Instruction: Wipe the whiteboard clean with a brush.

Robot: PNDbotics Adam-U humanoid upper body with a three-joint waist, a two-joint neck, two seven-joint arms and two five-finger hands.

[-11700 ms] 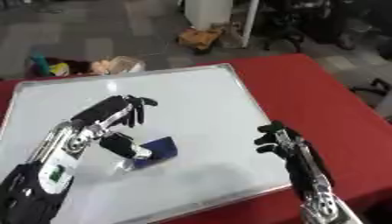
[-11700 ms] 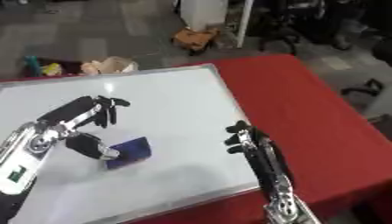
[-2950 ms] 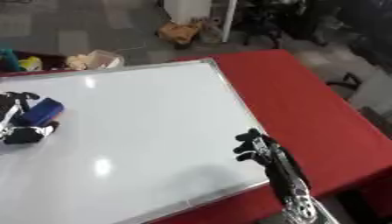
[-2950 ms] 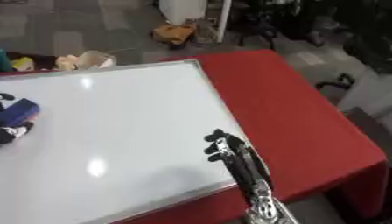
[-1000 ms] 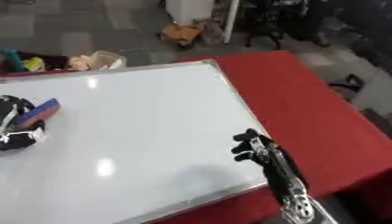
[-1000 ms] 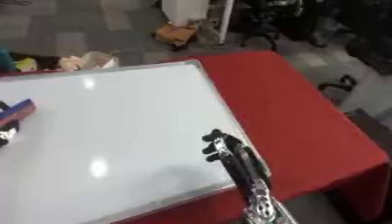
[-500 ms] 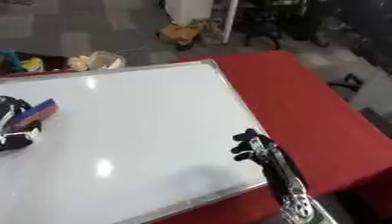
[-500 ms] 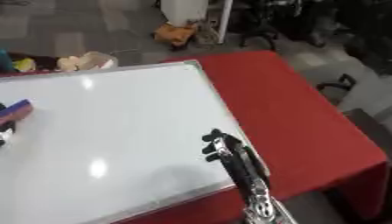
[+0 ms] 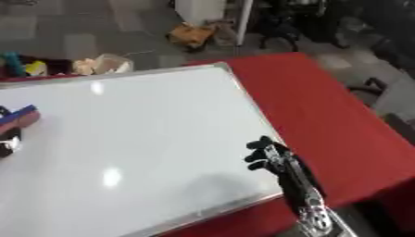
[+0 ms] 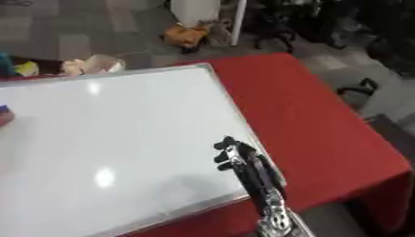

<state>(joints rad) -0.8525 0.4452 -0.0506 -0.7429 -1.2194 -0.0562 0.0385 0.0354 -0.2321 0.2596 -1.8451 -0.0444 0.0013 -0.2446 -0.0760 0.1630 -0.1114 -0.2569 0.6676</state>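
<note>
Whiteboard (image 9: pixel 138 152) lies flat on the red table (image 9: pixel 324 106), filling the left and centre of the frame: glossy white, metal-edged, with light glare and no marks visible, so wiping looks nearly finished. Brush (image 9: pixel 18 116), a blue-and-red block, sits on the board at the far left edge with the left hand (image 9: pixel 8 139) just below it, mostly cut off, so its grip can't be told. Right hand (image 9: pixel 266 155), black with silver joints, hovers lower right over the board's edge, fingers curled and empty, probably idle and out of the way.
</note>
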